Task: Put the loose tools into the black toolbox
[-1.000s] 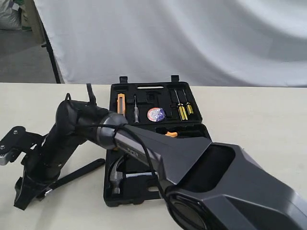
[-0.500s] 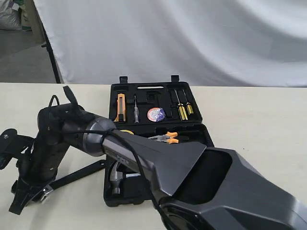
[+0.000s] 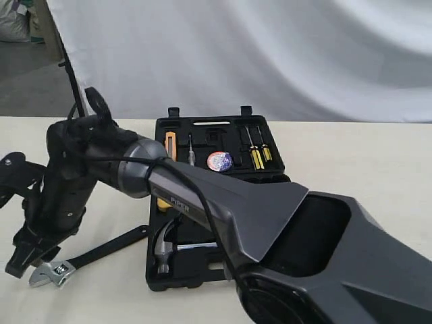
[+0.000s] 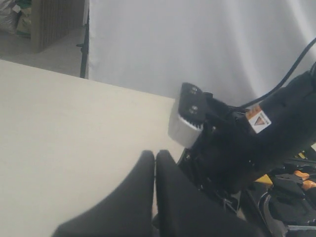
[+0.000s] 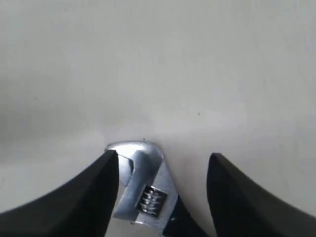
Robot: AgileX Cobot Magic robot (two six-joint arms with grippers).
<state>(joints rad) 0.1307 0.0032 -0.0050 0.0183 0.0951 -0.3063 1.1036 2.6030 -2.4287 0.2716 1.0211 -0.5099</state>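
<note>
The adjustable wrench [image 3: 52, 273] lies flat on the table left of the black toolbox [image 3: 270, 177], its black handle [image 3: 108, 248] pointing at the case. My right gripper [image 3: 25, 264] has reached across to it and stands open, with the silver wrench head [image 5: 143, 185] low between the two fingers [image 5: 96, 197], touching neither clearly. The claw hammer [image 3: 164, 248] lies in the near half of the case. The tape roll [image 3: 219, 160] sits in the far half. My left gripper [image 4: 155, 160] is shut and empty at the far left, facing the right arm [image 4: 247, 148].
An orange utility knife [image 3: 170, 145], a test pen [image 3: 192, 158] and yellow-handled screwdrivers [image 3: 257, 156] sit in the far half of the case. A bit of yellow [image 3: 164, 203] shows beside the arm. A white backdrop [image 3: 270, 54] hangs behind the table.
My right arm has swung up and leftward, and its gripper has lifted slightly. The wrench head, earlier under the gripper, now shows on the table beside the fingertips.
</note>
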